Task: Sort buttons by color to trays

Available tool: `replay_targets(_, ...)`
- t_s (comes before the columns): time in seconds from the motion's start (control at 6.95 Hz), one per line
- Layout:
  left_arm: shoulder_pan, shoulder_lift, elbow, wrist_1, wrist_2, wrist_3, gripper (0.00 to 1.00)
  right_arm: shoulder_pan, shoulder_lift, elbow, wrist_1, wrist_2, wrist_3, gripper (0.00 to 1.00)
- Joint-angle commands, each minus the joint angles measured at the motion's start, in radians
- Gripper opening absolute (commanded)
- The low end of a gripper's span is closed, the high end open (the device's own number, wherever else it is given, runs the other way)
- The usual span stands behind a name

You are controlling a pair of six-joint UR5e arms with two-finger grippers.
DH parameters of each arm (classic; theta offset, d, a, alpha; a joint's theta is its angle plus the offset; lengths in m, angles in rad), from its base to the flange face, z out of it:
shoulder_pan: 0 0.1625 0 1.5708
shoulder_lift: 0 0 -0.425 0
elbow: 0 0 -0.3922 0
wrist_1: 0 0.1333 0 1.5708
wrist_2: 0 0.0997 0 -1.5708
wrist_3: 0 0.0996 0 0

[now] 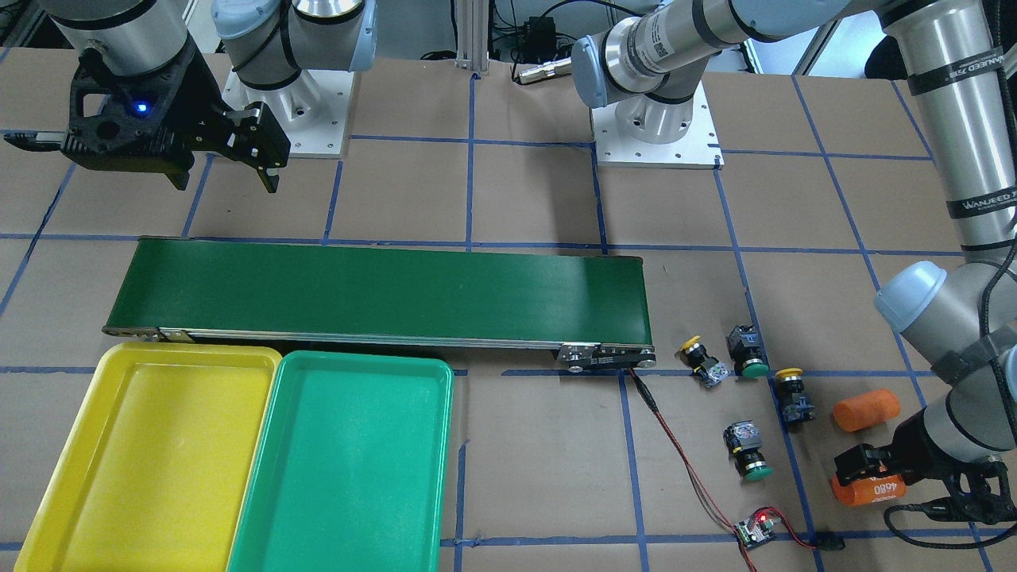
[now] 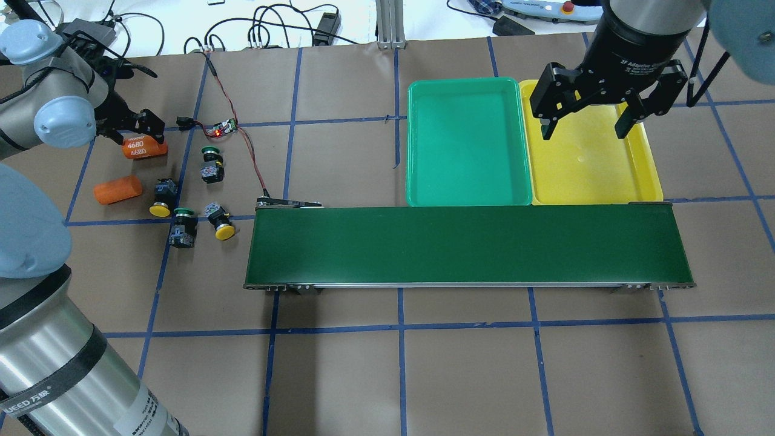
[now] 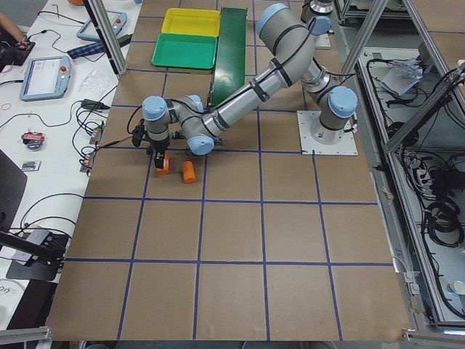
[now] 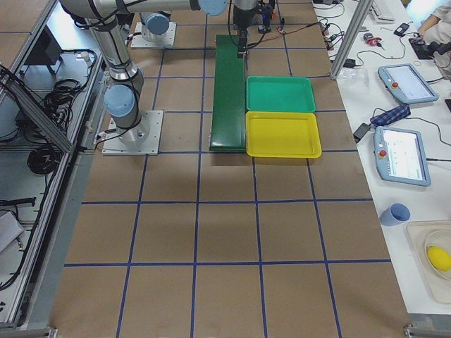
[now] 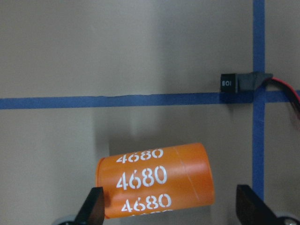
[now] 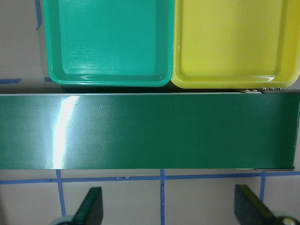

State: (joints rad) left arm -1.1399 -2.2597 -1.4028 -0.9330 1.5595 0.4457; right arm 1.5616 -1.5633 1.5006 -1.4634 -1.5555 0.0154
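Left pincer (image 5: 169, 206) hangs released astride the orange 4680 cylinder (image 5: 154, 178), right pincer (image 2: 585, 130) released too; steer left onto the green-capped button (image 2: 211, 165) instead

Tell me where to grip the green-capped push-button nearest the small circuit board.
Take the green-capped push-button by its black-grey switch body, coming straight down from above. It lies on its side, cap toward the small circuit board with a red light, so the boxy body likely offers flat opposing faces; the round cap would probably slip.
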Motion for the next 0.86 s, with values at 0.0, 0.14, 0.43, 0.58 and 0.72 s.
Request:
replay_targets(0.0,0.000,-0.012,0.027,-0.012,0.007,0.005,1.00,0.000,-0.001,0.001,0.000,0.000,0.000,1.00)
replay_targets(0.14,0.000,-0.021,0.031,-0.012,0.011,0.005,1.00,0.000,-0.001,0.003,0.000,0.000,0.000,1.00)
replay_targets(0.43,-0.001,-0.034,0.033,-0.015,0.013,0.007,1.00,0.000,-0.003,0.006,0.000,0.000,0.000,1.00)
replay_targets(0.58,-0.001,-0.038,0.033,-0.015,0.031,0.007,1.00,0.000,-0.003,0.006,0.000,0.000,0.000,1.00)
replay_targets(0.72,-0.001,-0.041,0.034,-0.015,0.034,0.005,1.00,0.000,-0.003,0.006,0.000,0.000,0.000,1.00)
